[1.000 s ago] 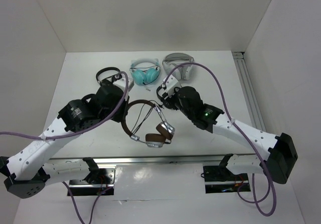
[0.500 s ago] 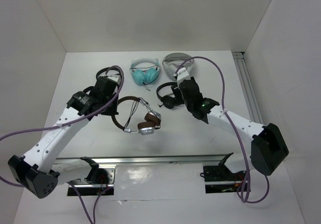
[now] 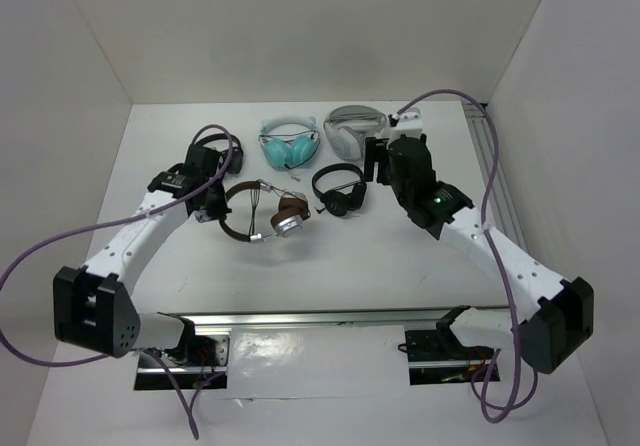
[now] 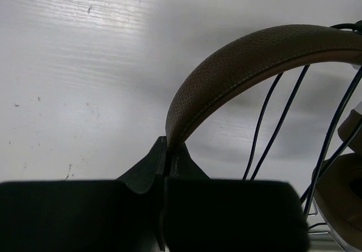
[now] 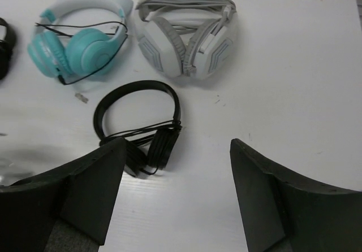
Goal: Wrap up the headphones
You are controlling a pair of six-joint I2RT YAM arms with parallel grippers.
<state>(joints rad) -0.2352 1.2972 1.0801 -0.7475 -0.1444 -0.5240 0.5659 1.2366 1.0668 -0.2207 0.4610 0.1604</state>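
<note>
Left jaws clenched on the brown headband of the headphones, holding them above the counter left of centre, steadying them for cable work I'd guess, while the right jaws hang released, empty, beside the black pair.

The headphones have a brown pebbled headband, brown pads, silver cups and a black cable. The teal pair, white-and-grey pair and black pair lie on a white bench.
</note>
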